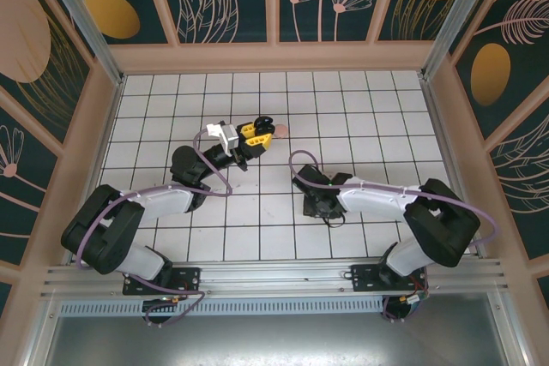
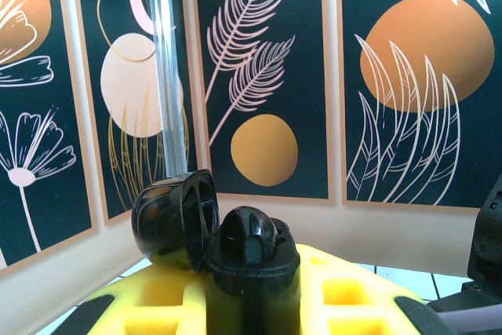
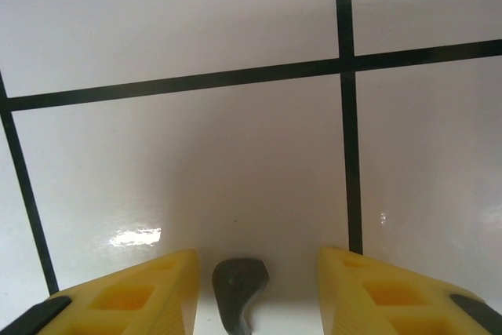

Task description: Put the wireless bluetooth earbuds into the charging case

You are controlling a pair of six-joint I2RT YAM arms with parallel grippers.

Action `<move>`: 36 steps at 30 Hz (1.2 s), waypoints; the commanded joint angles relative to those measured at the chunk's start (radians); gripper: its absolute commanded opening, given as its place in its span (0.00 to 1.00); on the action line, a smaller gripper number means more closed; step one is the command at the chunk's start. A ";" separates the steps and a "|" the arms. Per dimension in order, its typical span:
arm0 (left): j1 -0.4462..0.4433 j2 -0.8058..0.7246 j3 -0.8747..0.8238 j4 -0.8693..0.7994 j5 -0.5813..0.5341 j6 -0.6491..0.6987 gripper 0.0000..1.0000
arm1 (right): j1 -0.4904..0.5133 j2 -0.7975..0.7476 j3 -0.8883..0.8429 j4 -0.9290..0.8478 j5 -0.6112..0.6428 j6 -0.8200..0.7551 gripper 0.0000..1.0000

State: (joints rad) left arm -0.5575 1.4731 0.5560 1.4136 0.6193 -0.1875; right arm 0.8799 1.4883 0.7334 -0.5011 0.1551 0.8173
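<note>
Lying on the white tiled table (image 3: 196,154), a small dark stemmed earbud (image 3: 238,286) is framed between the wide-parted yellow fingers of the right claw (image 3: 256,260), touched by neither, apparently lined up for a pinch. Farther out, a black round charging case (image 2: 251,253) is gripped by the left claw (image 2: 252,304) and held aloft, its lid swung open, seemingly to receive the bud.
</note>
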 commanded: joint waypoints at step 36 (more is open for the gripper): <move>-0.008 -0.035 0.030 0.001 0.037 0.029 0.00 | -0.029 -0.262 0.163 -0.019 0.062 -0.044 0.16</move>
State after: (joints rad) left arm -0.5575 1.4658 0.5568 1.4082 0.6277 -0.1837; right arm 0.8719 1.2942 0.8150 -0.5056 0.1722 0.8124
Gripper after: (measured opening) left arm 0.220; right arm 0.163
